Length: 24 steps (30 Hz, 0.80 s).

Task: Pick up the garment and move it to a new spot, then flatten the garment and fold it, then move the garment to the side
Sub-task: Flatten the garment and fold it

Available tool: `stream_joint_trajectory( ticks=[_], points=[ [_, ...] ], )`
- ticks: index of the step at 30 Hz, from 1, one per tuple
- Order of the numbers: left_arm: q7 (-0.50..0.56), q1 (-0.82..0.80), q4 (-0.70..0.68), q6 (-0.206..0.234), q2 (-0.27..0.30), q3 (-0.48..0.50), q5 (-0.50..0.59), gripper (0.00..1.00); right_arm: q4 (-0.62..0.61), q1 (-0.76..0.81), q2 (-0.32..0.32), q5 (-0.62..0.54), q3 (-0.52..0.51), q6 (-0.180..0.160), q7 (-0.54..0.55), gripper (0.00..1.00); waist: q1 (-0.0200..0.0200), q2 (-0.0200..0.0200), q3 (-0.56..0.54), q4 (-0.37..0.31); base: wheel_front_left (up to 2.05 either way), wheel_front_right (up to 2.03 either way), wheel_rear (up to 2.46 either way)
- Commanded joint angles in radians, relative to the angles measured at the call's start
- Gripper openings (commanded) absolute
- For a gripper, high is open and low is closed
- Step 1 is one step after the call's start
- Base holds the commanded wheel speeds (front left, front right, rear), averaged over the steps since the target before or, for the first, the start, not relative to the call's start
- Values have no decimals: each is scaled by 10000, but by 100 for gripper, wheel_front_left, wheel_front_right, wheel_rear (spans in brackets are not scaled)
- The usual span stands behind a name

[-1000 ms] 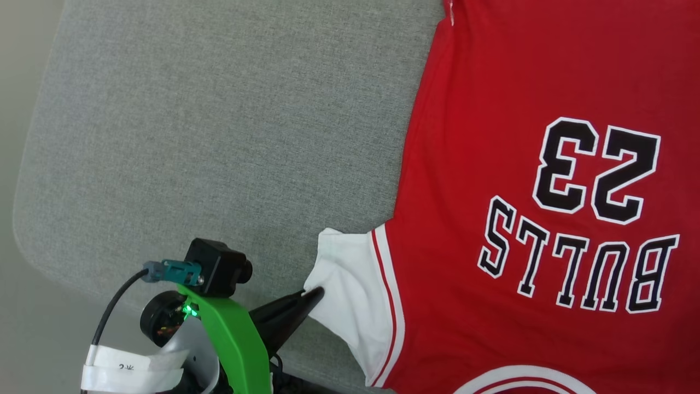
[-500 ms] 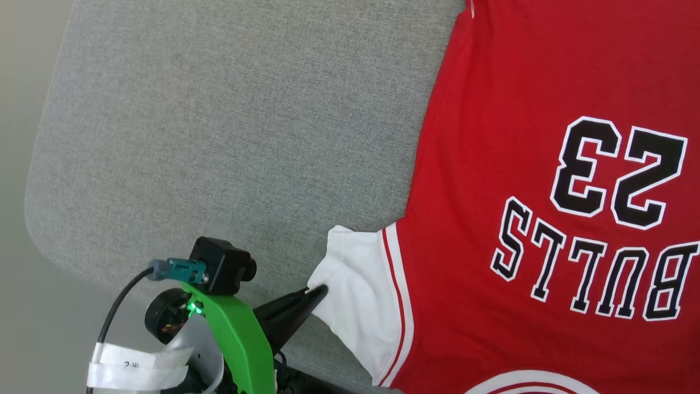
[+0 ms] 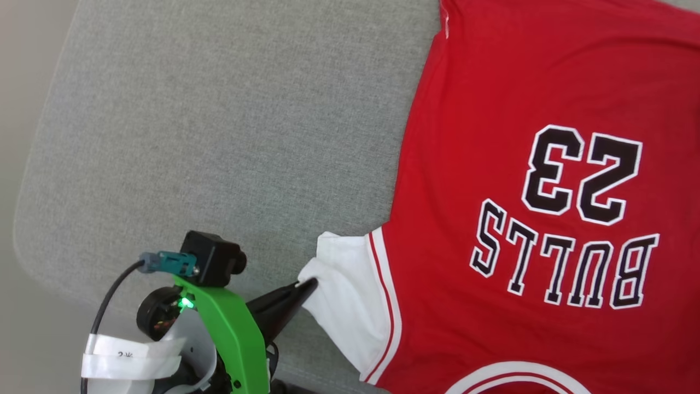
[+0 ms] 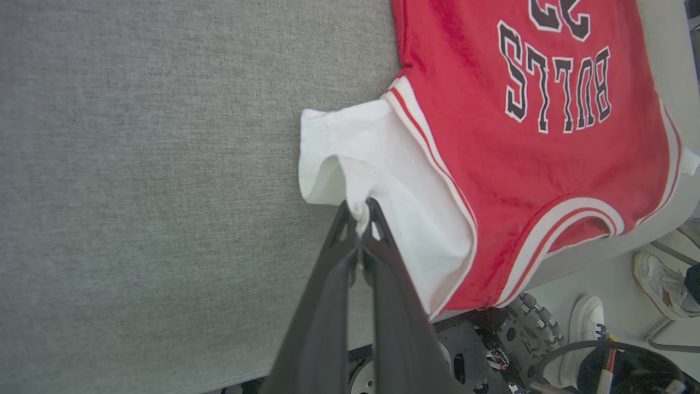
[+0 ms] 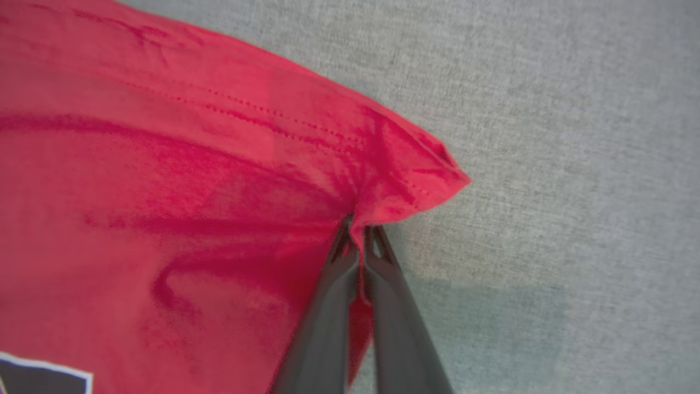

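The garment point(image 3: 519, 109) is a red jersey lying spread on the grey table, its black "BULLS" and 23 upside down to me. My left gripper point(image 3: 311, 283) is at the lower left, shut on the edge of the white sleeve point(image 3: 344, 295). In the left wrist view that gripper point(image 4: 361, 210) pinches a bunched bit of the sleeve point(image 4: 383, 158), lifting it a little. In the right wrist view my right gripper point(image 5: 358, 227) is shut on a red hem corner of the garment point(image 5: 164, 164), with the cloth puckered around the tips.
The grey fabric table top point(image 3: 219, 137) stretches bare to the left of the jersey, ending in a rounded corner point(image 3: 22, 219). Past the near edge, the left wrist view shows my wheeled base point(image 4: 525, 334) and a person's white shoes point(image 4: 588, 328).
The head view swayed right, then back left. The jersey has slid slightly left and toward me on the table. My left gripper keeps its hold, and my right gripper has closed on the cloth.
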Motion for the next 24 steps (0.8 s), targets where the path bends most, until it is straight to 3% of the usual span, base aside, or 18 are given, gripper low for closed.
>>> stream_joint_trajectory(
  ticks=[1,13,24],
  points=[
    [20,-1,97,88,1,114,-125,0,299,732,42,117,45,-9,50,0,0,0,-556,-508,0,0,0],
    [-104,568,687,290,81,275,-347,0,-65,3380,15,1302,109,-9,-722,0,0,0,-2239,-1669,0,0,0],
    [-379,1181,1030,408,32,403,-596,0,-1036,6006,163,2139,-265,-9,-1027,0,0,0,-3286,-2241,0,0,0]
  ],
)
